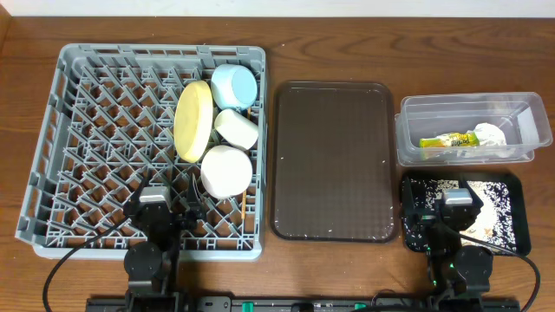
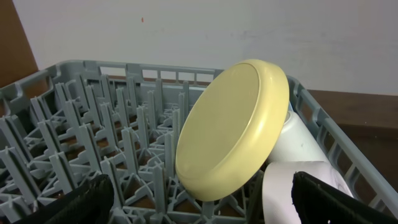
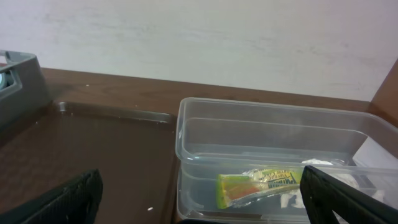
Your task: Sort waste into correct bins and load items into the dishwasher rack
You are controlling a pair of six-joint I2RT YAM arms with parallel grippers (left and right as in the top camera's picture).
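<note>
The grey dishwasher rack [image 1: 43, 156] [image 2: 93, 112] holds a yellow plate [image 1: 195, 121] [image 2: 233, 130] on edge, a light-blue bowl [image 1: 234, 85] and two white cups [image 1: 236, 128] [image 1: 226, 171]. One white cup [image 2: 300, 144] shows behind the plate in the left wrist view. My left gripper [image 1: 156, 206] [image 2: 205, 208] hovers open over the rack's front, holding nothing. The clear tub [image 1: 468, 100] [image 3: 249, 124] contains a yellow-green wrapper [image 1: 449, 140] [image 3: 261, 185] and a white napkin [image 1: 490, 134]. Rice scraps [image 1: 499, 212] lie in the black tray [image 1: 520, 186]. My right gripper [image 1: 458, 206] [image 3: 202, 208] stands open above that tray, empty.
A dark brown serving tray [image 1: 334, 156] [image 3: 93, 162] lies between the rack and the bins, with a few white specks on it. The rack's corner [image 3: 25, 74] shows at the left of the right wrist view. A wall stands behind the table.
</note>
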